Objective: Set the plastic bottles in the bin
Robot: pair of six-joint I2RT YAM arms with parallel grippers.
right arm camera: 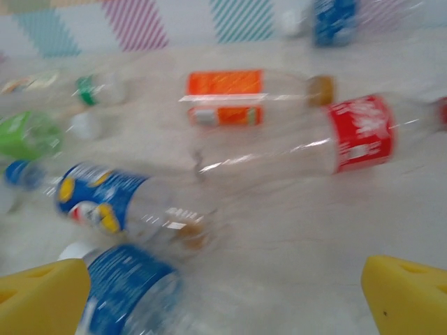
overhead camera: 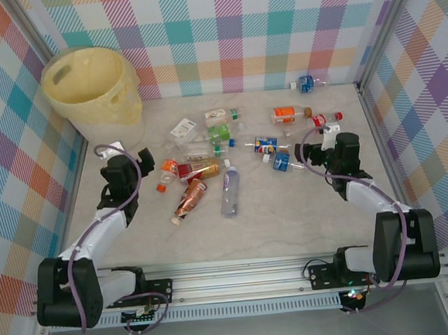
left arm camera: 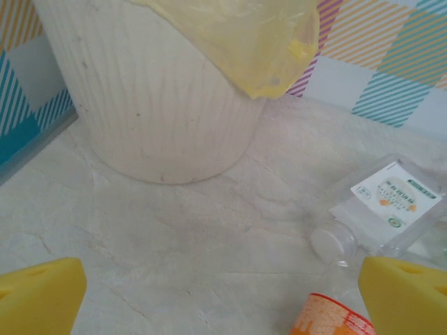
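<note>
Presently: left gripper (overhead camera: 123, 152) wide open, nothing between its yellow pads (left arm camera: 38, 296), poised over the desk (overhead camera: 275, 225) near the far-left corner. Bin (overhead camera: 118, 106) stands just beyond it in that corner, with a yellow liner (left arm camera: 244, 42) draped over its rim. Right gripper (overhead camera: 326, 134) likewise wide open and empty, near the right edge. Plastic bottles (overhead camera: 208, 169) lie scattered mid-desk between the two grippers. Red-labelled bottle (right arm camera: 360, 132) and orange-labelled bottle (right arm camera: 225, 98) lie just ahead of the right gripper. Blue-labelled bottle (right arm camera: 105, 199) lies by its left pad. Lone bottle (overhead camera: 307, 83) at the far edge.
</note>
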